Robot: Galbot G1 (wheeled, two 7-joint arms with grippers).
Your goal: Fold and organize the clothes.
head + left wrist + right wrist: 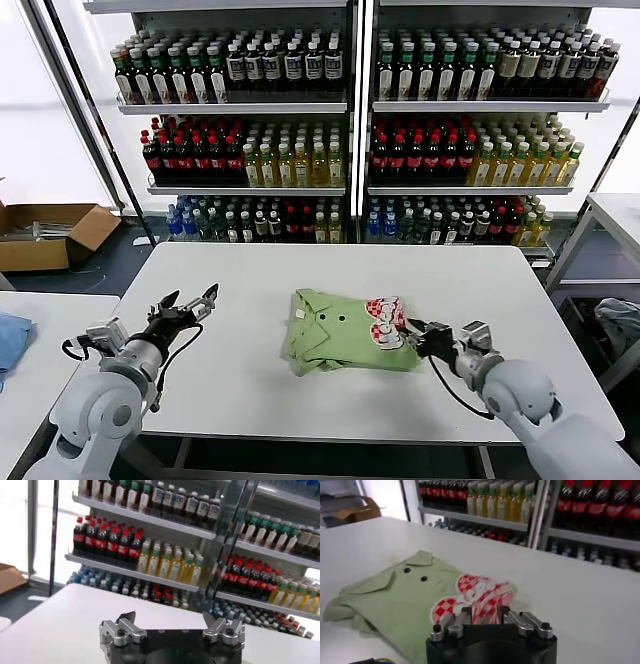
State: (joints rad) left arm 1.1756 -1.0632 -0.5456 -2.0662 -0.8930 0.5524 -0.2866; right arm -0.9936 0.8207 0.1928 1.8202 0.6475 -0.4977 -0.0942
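The folded polo shirt (345, 330) is laid mid-table (250, 280), long axis side to side, collar toward the robot's left. The right gripper (418, 338) is seen part-open at its graphic edge; the left gripper (190, 302) is held wide apart, well away.

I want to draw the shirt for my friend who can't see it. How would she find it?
Look at the big white table in front of the bottle shelves. Near its middle lies a folded shirt, just left of the right gripper. It is the only light green thing there, with a collar, two dark buttons and a red-and-white checked picture.
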